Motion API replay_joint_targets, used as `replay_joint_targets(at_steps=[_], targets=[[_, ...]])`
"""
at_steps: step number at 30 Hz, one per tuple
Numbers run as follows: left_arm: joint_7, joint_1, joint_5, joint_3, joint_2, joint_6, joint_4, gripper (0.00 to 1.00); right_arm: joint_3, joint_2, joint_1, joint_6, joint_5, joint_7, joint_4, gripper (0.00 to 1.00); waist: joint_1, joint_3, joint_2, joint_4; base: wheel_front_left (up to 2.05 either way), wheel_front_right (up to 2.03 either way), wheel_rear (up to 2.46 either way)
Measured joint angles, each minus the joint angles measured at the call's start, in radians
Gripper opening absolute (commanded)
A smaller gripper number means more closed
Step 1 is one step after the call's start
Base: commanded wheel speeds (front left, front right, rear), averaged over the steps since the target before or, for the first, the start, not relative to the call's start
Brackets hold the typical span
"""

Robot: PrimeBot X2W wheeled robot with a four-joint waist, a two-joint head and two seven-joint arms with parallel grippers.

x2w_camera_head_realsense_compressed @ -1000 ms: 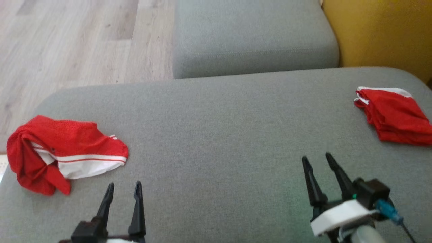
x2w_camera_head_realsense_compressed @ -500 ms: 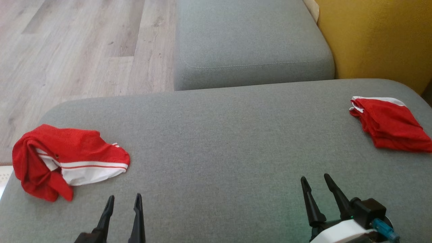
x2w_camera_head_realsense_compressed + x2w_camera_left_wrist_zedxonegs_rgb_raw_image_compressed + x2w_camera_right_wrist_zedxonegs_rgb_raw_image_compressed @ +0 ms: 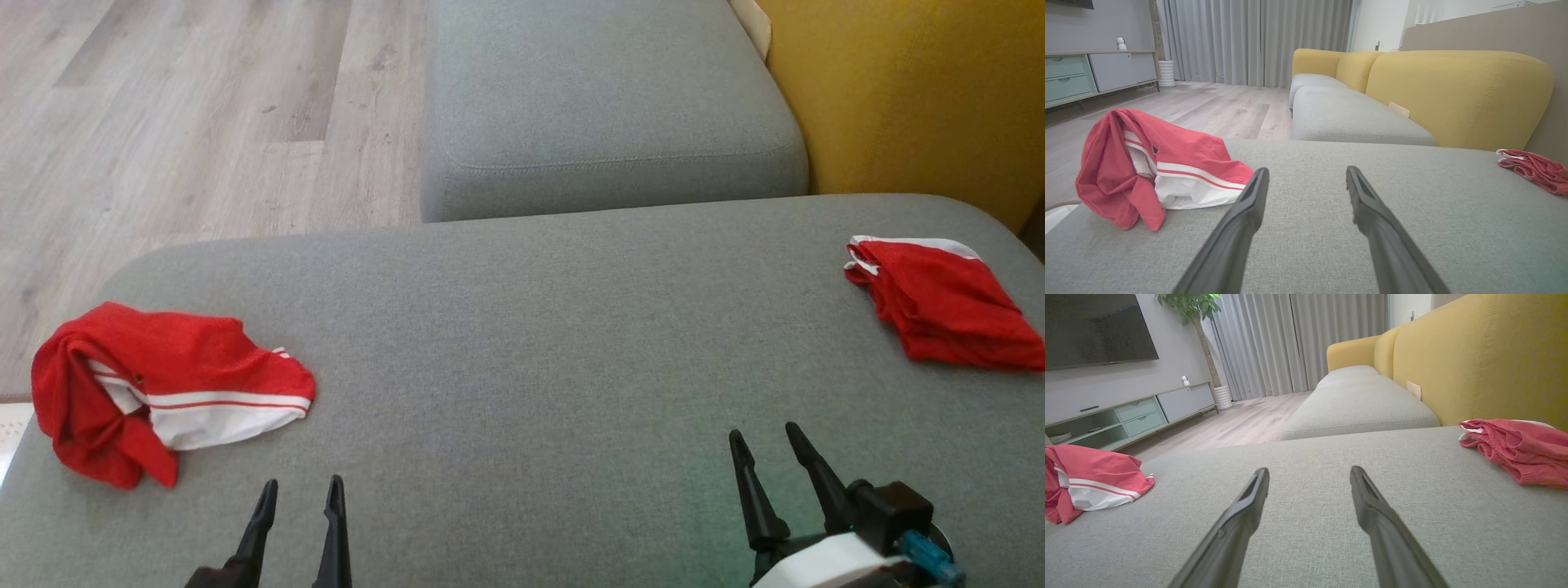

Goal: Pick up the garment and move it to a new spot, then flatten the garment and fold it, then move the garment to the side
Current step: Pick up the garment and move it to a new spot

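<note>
On the wide grey fabric sofa cushion (image 3: 531, 343), the crumpled red mesh garment with white stripes (image 3: 163, 384) lies near the left end, ahead of and just left of the left gripper (image 3: 302, 483). The folded red garment with a white edge (image 3: 939, 314) lies near the right end, well apart from the right gripper (image 3: 763, 431). Both pairs of jaws stand wide apart, holding nothing, and hang well above bare cushion.

Compared with a second ago, the whole head view sits lower: the camera has shifted. Both garments keep the same folds and the same places on the cushion. The jaws show the same gap as before. More of the far grey seat cushion (image 3: 604, 98) and the yellow backrest (image 3: 898, 90) is now in sight.
</note>
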Motion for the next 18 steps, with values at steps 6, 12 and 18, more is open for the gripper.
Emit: replay_joint_targets(at_steps=[6, 12, 18], targets=[[0.0, 0.0, 0.001, 0.005, 0.0, -0.009, 0.006, 1.0, 0.0, 0.002, 0.006, 0.0, 0.0, 0.0, 0.003, 1.0, 0.0, 0.005, 0.0, 0.012, 0.0, 0.0, 0.0], [0.0, 0.0, 0.011, 0.013, 0.0, -0.008, 0.004, 1.0, -0.001, 0.006, 0.021, 0.0, 0.0, 0.0, 0.005, 1.0, 0.0, 0.01, 0.0, 0.048, 0.0, 0.0, 0.0], [0.0, -0.001, 0.022, 0.032, 0.0, -0.009, -0.002, 1.0, -0.004, 0.012, 0.021, 0.0, 0.0, 0.0, 0.003, 1.0, 0.0, 0.016, 0.0, 0.108, 0.0, 0.0, 0.0]])
